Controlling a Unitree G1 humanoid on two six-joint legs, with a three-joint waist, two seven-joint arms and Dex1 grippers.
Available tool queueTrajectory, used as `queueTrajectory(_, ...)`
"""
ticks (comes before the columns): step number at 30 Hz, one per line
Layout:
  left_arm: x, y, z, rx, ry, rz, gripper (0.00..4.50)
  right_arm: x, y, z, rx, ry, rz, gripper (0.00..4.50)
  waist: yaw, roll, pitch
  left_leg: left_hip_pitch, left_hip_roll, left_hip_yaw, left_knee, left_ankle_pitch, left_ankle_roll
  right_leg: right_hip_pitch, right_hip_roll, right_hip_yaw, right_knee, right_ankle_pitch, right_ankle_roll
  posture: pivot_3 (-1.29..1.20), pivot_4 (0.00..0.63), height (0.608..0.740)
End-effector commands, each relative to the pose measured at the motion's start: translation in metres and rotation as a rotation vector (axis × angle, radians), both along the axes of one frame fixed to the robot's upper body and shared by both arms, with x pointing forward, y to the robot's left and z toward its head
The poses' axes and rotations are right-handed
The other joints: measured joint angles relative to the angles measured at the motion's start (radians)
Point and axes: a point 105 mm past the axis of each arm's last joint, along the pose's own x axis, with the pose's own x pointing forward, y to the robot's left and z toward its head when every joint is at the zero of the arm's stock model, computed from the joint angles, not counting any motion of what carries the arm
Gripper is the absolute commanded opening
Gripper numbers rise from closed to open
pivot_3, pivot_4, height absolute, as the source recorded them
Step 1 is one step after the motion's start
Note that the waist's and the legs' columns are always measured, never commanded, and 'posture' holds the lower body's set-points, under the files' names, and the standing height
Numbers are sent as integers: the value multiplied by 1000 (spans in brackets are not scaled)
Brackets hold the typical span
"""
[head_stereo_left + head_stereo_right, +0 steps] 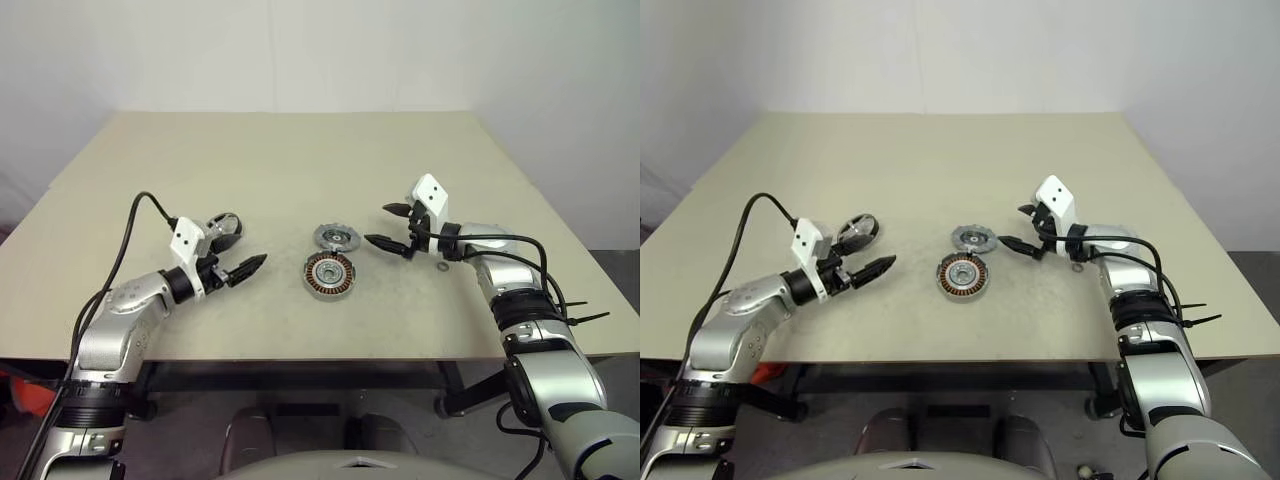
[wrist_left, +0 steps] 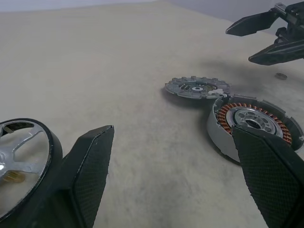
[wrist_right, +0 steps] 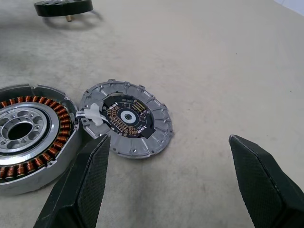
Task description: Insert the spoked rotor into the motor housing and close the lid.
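Observation:
The motor housing (image 1: 329, 275), a grey ring lined with copper windings, lies at the table's middle. Touching its far rim is the lid (image 1: 337, 238), a grey round cap lying with its dark inside up. The spoked rotor (image 1: 222, 228), dark-rimmed with silver spokes, rests on the table at the left. My left gripper (image 1: 245, 247) stands open right beside the rotor, which is outside its fingers (image 2: 90, 171), and it points toward the housing (image 2: 251, 123). My right gripper (image 1: 376, 224) hovers open just right of the lid (image 3: 126, 118), with nothing between its fingers.
A tiny washer (image 1: 443, 267) lies on the beige table (image 1: 300, 160) under my right wrist. The table's front edge runs just behind both forearms. A white wall stands behind the table.

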Motion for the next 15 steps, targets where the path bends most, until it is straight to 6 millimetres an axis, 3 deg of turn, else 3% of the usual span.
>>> queueTrajectory(1, 5, -3, 13, 3, -61, 1, 4156, 5, -3, 19, 2, -66, 1, 4500, 0, 0, 0, 0, 0, 0, 0, 0, 0, 0, 0, 0, 0, 0, 0, 0, 0, 740)
queueTrajectory(15, 10, -8, 16, -2, -67, -14, 4156, 3, -4, 13, -4, -40, -2, 4500, 0, 0, 0, 0, 0, 0, 0, 0, 0, 0, 0, 0, 0, 0, 0, 0, 0, 740)
